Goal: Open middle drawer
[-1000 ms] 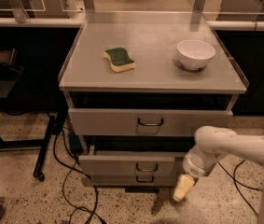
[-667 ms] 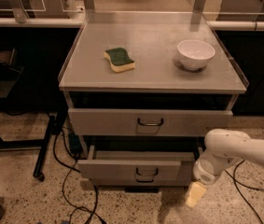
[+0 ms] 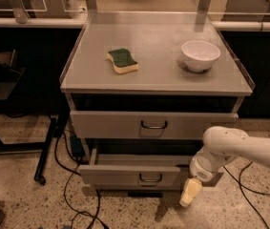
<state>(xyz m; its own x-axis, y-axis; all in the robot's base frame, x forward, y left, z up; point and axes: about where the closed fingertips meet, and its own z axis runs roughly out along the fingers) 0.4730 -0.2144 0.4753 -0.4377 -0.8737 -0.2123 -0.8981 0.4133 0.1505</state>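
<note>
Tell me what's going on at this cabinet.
The robot's arm reaches in from the right, its gripper low by the right end of the middle drawer, away from the handle. That drawer stands partly pulled out, its tray showing. A sponge and a white bowl sit on the cabinet top.

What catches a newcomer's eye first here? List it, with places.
The white arm reaches in from the right, its gripper low beside the right end of the middle drawer, which stands pulled out. On the cabinet top, a green-topped sponge lies left and a white bowl sits right.
</note>
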